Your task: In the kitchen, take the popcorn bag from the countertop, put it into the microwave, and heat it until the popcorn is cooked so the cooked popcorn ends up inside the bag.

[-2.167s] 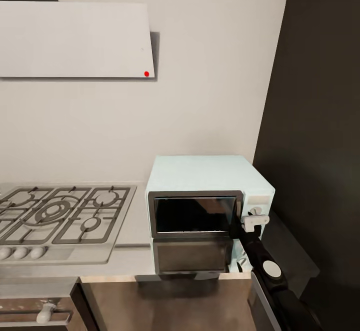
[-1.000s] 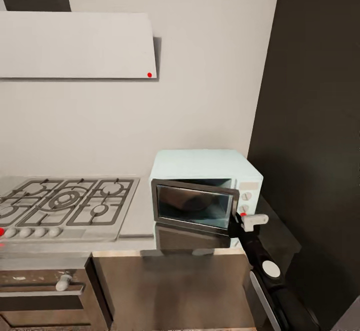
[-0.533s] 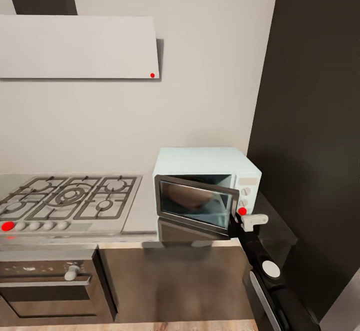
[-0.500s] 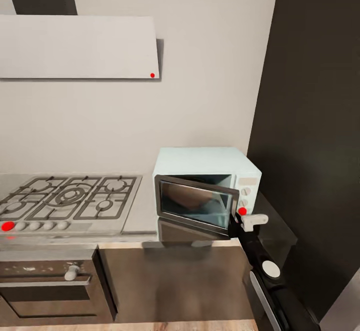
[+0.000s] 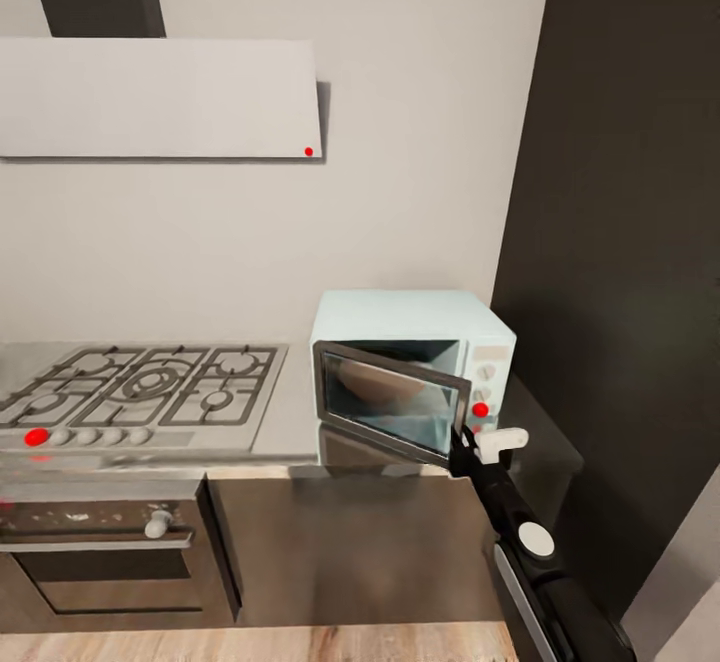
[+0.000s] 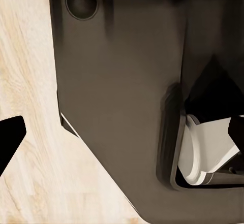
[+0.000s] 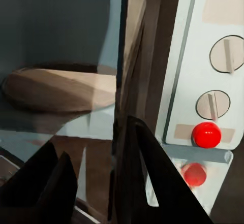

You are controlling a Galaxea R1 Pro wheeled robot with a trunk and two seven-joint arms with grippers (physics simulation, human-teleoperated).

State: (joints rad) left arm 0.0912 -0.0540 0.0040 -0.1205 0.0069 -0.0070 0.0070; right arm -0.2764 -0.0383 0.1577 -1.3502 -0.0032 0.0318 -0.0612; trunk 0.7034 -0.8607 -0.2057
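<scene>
The pale blue microwave (image 5: pixel 410 317) stands at the right end of the grey countertop (image 5: pixel 295 412). Its dark glass door (image 5: pixel 390 404) is swung partly out, hinged on the left. My right gripper (image 5: pixel 460 444) is at the door's free edge. In the right wrist view that gripper (image 7: pixel 99 142) has one dark finger on each side of the door's edge (image 7: pixel 122 82), open around it. A tan round plate (image 7: pixel 56 89) lies inside, seen through the glass. A red light (image 7: pixel 206 134) glows below two knobs (image 7: pixel 226 55). The popcorn bag is out of view. My left gripper (image 6: pixel 122 132) hangs open over wooden floor.
A steel gas hob (image 5: pixel 140 387) with black grates sits left of the microwave, with a dark oven (image 5: pixel 110 557) under it and a grey hood (image 5: pixel 160 97) above. A tall dark cabinet (image 5: pixel 620 242) closes off the right side. My own dark base (image 6: pixel 117 107) shows over the floor.
The camera has pulled back, so the floor and more of the oven show. The microwave door has swung further open, with the right gripper still at its edge.
</scene>
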